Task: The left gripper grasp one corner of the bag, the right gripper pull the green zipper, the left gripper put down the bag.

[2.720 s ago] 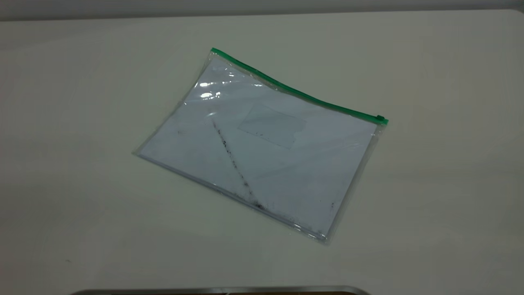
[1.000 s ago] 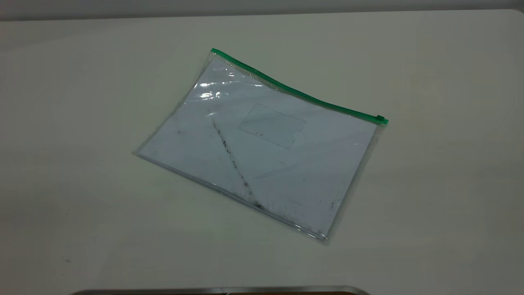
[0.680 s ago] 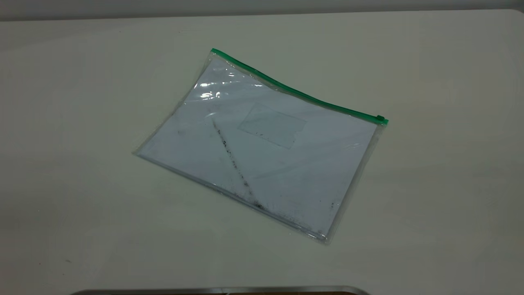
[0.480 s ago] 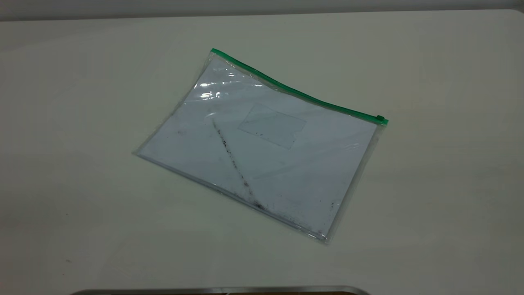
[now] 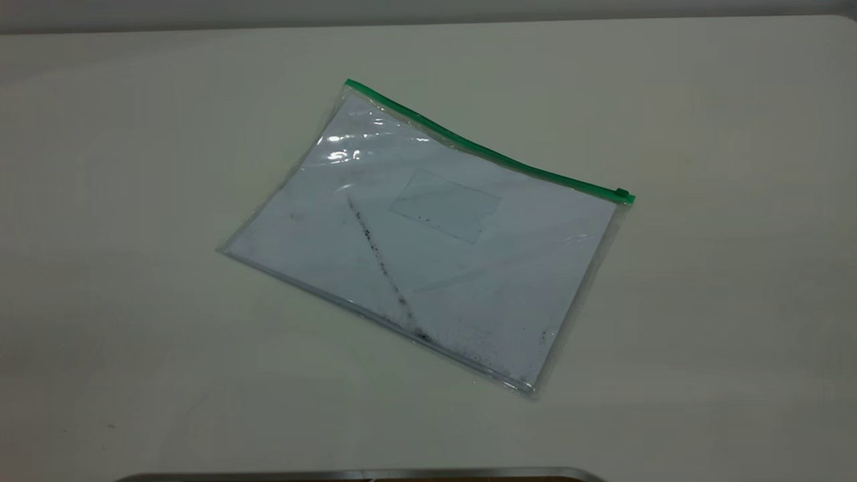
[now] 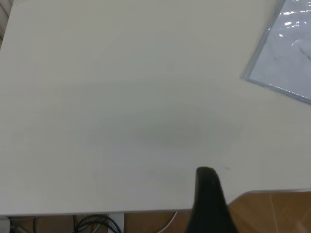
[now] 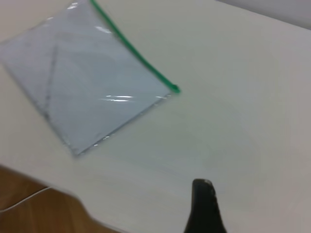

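Clear plastic bag (image 5: 428,234) flat on table (image 5: 703,301), both pincers apart from it, their opening impossible to tell

The bag (image 5: 428,241) lies flat on the tabletop (image 5: 703,301), a clear rectangular pouch with white paper inside, a dark diagonal smudge line and a small card pocket. It sits well ahead of my left gripper (image 6: 210,201) and my right gripper (image 7: 204,206), touching neither. The green zipper (image 5: 482,150) runs along its far long edge, slider at the end nearer my right gripper.

You see just one finger tip of each gripper, left gripper (image 6: 210,204) and right gripper (image 7: 204,208); the bag (image 6: 286,58) is cut off at 2 o'clock.
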`<action>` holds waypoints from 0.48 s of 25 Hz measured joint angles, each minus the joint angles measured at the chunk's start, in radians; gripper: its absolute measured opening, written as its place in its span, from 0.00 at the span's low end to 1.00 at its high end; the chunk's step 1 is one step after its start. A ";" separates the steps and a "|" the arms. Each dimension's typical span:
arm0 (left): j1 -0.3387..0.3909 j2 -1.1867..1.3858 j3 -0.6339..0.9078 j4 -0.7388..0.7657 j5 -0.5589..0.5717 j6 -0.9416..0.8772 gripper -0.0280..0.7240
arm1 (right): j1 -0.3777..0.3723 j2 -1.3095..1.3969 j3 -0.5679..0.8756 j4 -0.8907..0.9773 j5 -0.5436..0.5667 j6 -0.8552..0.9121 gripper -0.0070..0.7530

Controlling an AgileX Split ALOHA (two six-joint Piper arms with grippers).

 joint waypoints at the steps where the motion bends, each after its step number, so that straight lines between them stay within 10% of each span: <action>1: 0.000 0.000 0.000 0.000 0.000 0.000 0.82 | -0.020 0.000 0.000 0.000 0.000 0.000 0.77; 12: 0.000 0.000 0.000 0.000 0.000 0.000 0.82 | -0.088 0.000 0.006 -0.090 -0.012 0.066 0.77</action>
